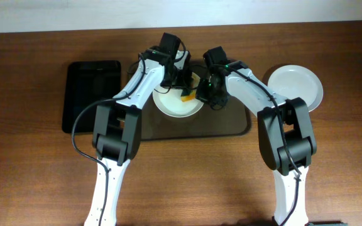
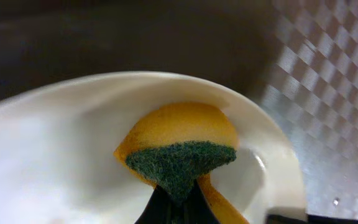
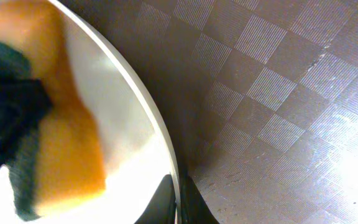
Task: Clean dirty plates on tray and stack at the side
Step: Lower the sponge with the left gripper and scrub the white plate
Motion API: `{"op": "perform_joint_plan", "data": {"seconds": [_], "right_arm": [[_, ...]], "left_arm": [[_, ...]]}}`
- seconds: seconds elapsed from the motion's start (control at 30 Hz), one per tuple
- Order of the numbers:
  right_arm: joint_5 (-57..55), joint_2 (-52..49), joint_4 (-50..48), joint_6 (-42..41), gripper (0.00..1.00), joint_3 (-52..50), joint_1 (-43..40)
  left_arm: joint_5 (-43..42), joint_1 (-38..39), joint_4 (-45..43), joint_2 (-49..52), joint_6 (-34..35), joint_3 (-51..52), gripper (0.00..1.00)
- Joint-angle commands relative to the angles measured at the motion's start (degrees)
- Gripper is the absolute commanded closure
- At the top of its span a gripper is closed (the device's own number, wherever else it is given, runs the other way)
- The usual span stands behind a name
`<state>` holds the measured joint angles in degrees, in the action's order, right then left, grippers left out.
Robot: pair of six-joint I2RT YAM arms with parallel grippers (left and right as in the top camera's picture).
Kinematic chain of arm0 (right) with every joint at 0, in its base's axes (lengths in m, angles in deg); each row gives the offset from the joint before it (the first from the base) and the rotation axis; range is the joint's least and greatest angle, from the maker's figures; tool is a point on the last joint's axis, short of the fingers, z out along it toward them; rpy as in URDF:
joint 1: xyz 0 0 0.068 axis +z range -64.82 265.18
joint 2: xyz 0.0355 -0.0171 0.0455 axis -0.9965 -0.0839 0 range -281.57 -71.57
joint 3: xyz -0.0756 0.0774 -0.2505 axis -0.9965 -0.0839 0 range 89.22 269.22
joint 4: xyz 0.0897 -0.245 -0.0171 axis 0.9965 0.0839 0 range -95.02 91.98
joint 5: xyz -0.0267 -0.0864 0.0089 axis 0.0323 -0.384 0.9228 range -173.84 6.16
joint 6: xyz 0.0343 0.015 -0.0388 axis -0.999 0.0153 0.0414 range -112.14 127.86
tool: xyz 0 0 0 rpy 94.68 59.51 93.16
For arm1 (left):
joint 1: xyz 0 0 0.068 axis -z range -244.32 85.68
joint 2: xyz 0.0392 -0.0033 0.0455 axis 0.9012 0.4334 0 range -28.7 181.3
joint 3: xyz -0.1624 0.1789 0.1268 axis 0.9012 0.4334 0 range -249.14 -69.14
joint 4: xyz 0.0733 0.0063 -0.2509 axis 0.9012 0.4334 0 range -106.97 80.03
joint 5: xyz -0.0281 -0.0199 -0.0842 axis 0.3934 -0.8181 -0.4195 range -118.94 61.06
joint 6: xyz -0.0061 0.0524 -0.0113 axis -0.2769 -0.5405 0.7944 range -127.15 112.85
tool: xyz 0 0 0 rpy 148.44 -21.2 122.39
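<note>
Left pincer [image 2: 174, 210]: closed, pinching sponge [image 2: 182, 143], pressing it into white plate [image 2: 55, 149] for scrubbing. Right pincer [image 3: 178, 202]: clamping plate rim, steadying it over tray [image 3: 278, 93]. Second plate [image 1: 295, 85]: lying aside on tabletop [image 1: 30, 169], likely starting stack.

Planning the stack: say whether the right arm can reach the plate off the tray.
Probably, once freed: the side plate lies bare beside it, but its fingers pinch the rim of the tray plate.
</note>
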<state>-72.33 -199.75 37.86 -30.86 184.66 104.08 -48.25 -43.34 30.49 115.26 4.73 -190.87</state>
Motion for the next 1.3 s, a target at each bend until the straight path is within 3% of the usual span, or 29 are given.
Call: {"op": "perform_joint_plan", "data": {"seconds": [0.0,0.27,0.37,0.53,0.73,0.9,1.07,1.2,1.27], "right_arm": [[-2.1,-3.4,0.9,2.4,0.96,-2.6,0.6],[16.0,-3.5,-8.0,7.3,0.96,-7.7,-4.4],[23.8,-3.5,-13.3,9.9,0.96,-12.1,-6.7],[23.9,-3.5,-14.2,9.8,0.96,-12.7,-6.7],[23.9,-3.5,-14.5,9.8,0.96,-12.7,-6.2],[23.9,-3.5,-14.5,9.8,0.96,-12.7,-6.2],[23.8,-3.5,-14.4,9.8,0.96,-12.7,-6.2],[23.8,-3.5,-14.4,9.8,0.96,-12.7,-6.2],[23.8,-3.5,-14.4,9.8,0.96,-12.7,-6.2]], "left_arm": [[13.3,-3.0,2.2,4.0,3.4,0.6,0.99],[12.4,-6.5,7.4,4.1,3.7,0.6,0.99],[4.6,-8.1,7.9,5.0,-1.7,0.6,0.99],[-8.2,-8.0,12.3,6.9,-9.2,0.6,0.99],[-6.2,-3.2,21.1,6.8,-13.5,-0.7,0.99],[-4.1,0.1,18.2,6.8,-13.4,-5.7,0.99],[12.9,0.2,9.6,6.9,-3.8,-6.6,0.99],[31.5,-0.9,11.3,6.9,2.5,-6.6,0.99],[36.7,-1.2,13.4,6.9,4.0,-6.6,0.99]]}}
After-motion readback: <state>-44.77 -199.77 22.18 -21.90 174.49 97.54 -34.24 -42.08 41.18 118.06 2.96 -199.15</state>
